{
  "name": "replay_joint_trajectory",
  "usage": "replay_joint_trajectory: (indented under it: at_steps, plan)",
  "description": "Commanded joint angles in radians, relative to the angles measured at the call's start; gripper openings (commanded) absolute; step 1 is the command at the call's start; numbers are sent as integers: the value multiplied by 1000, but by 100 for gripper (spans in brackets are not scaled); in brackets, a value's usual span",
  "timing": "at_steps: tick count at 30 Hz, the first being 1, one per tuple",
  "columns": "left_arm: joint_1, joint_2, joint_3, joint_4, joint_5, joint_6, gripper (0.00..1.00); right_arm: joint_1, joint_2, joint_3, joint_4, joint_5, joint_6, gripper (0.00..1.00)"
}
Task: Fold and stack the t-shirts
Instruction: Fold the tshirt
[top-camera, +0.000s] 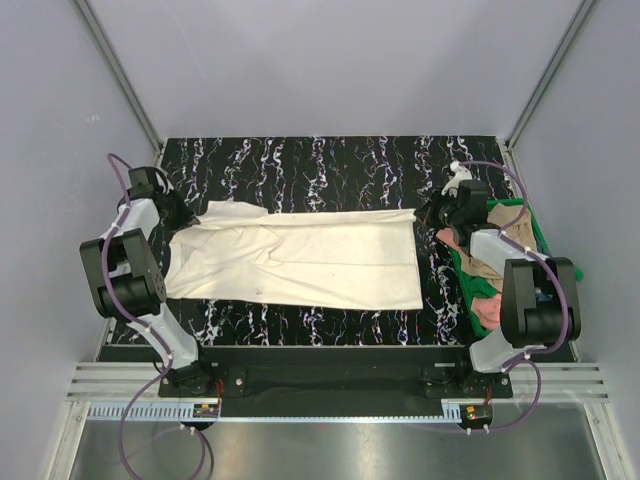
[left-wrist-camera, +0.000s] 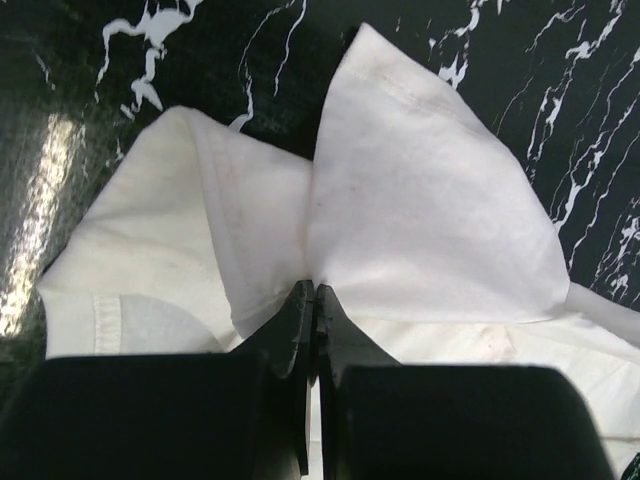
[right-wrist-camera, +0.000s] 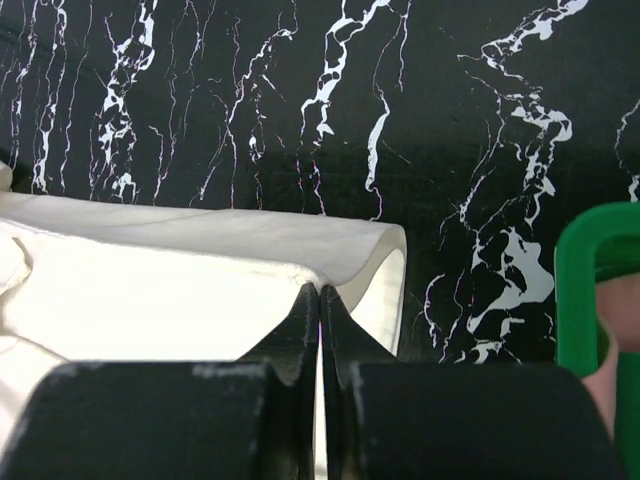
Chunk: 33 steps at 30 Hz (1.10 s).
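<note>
**Cream t-shirt gripped at both ends of its far edge**

The black fingers of the left claw (left-wrist-camera: 313, 292) are seen nearest. They are pressed shut on a gathered pinch of the cream t-shirt (left-wrist-camera: 430, 200), from which the cloth fans out in two soft lobes. The right claw (right-wrist-camera: 320, 292) is likewise closed on the same shirt, at a doubled-over corner of the hem.

From above, the shirt is shown laid lengthwise across the middle of the surface (top-camera: 330, 165), with the wider sleeve end toward the left arm. The two grips are placed at opposite ends of the far edge. This is judged to keep that edge straight, so that it can be carried over as one lengthwise fold.

The cloth is matte, limp and lightly creased, and faint marks can be seen on it. The surface is glossy black with white marbled veining, and glare is reflected from it in the left wrist view.

At the right, a rigid green bin (top-camera: 522, 215) with a rounded rim is seen. A tan shirt (top-camera: 487, 268) and a salmon-pink shirt (top-camera: 487, 312) are crumpled in it, not yet folded.
</note>
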<state>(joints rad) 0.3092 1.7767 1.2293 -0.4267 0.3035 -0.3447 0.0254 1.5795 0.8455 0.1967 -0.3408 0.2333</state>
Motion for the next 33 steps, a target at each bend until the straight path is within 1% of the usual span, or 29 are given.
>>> replay_joint_trajectory:
  at_steps: [1,4,9,13,16,21,29,33]
  plan:
    - [10,-89,-33,42,-46,-13,0,2,-73,-23,18,52,17,0]
    - [10,-120,-65,43,-50,-14,0,2,-98,-48,-17,75,32,0]
    - [10,-181,-120,45,-46,-22,0,2,-137,-94,-26,62,72,0]
    - [10,-180,-143,33,-41,-20,0,2,-167,-137,-52,57,95,2]
    - [10,-200,-177,34,-47,-25,0,2,-211,-164,-56,40,97,1]
    - [11,-232,-195,31,-55,-27,0,2,-259,-203,-69,56,93,0]
    - [10,-207,-212,-21,-95,-7,0,4,-253,-203,-132,83,126,1]
    - [8,-214,-191,-59,-107,-8,0,4,-214,-186,-181,95,140,8]
